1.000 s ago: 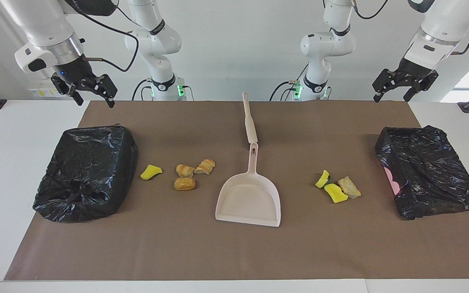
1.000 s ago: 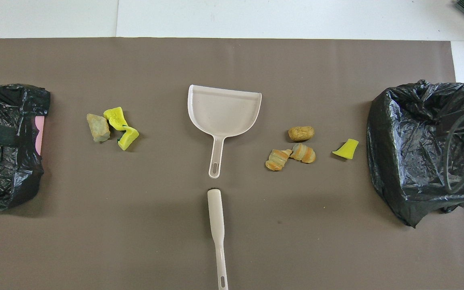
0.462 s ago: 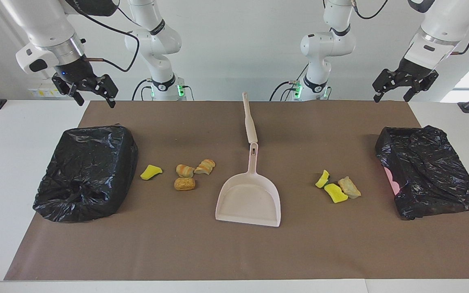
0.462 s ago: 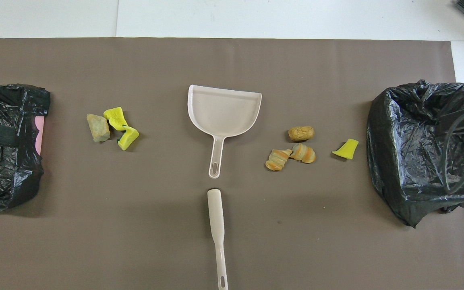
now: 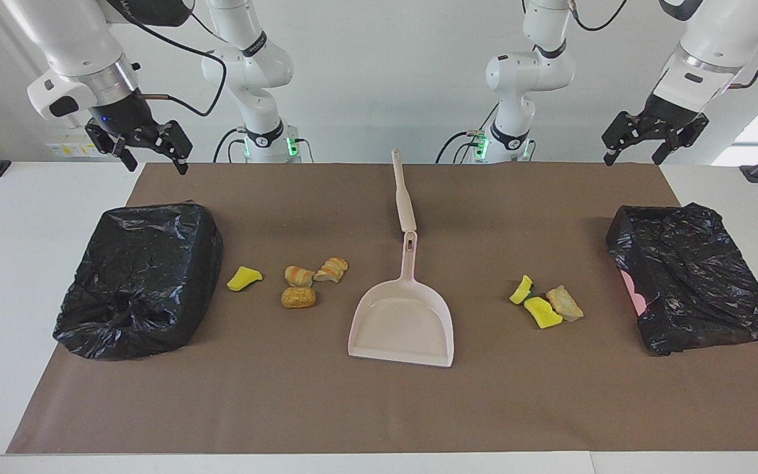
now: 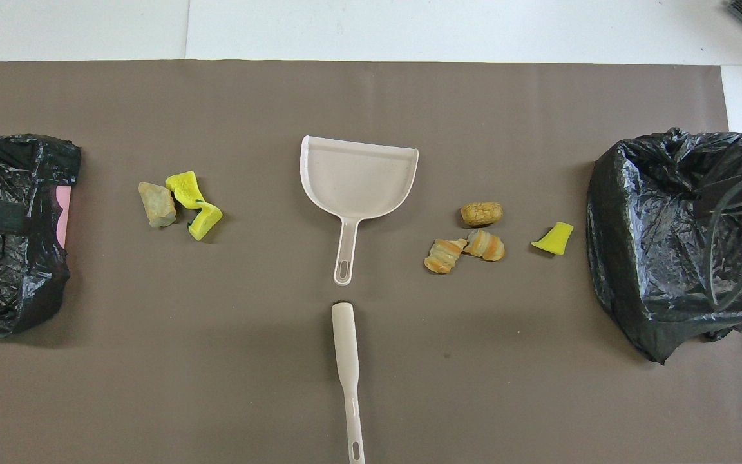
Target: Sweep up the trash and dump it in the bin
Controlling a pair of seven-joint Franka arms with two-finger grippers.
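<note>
My left gripper (image 5: 639,149) and my right gripper (image 5: 150,155) both hang released in the air, fingers spread, holding nothing; the left is over the brown mat's (image 5: 379,408) edge at its own end of the table, the right over the black-bagged bin at its end, and from overhead only a dark sliver of each shows at the frame's sides. Nearest my bases lies the brush (image 6: 347,361), its end cut off by the overhead frame, so I cannot make out any bristles. Just past its tip, not touching, is the dustpan (image 5: 401,317), handle toward me, mouth away. The trash sits level with the pan in two clusters: toward my right arm's end a yellow piece (image 6: 554,238) and three bread-like lumps (image 6: 466,246); toward my left arm's end two yellow pieces (image 6: 192,203) and a pale lump (image 6: 157,203). A black-bagged bin (image 6: 674,238) stands at each end of the mat, the one at my left arm's end (image 6: 4,232) cut off and showing a pink patch. Wide bare mat lies past the pan. Since a second ago my right gripper has shifted slightly; nothing else has moved.
</note>
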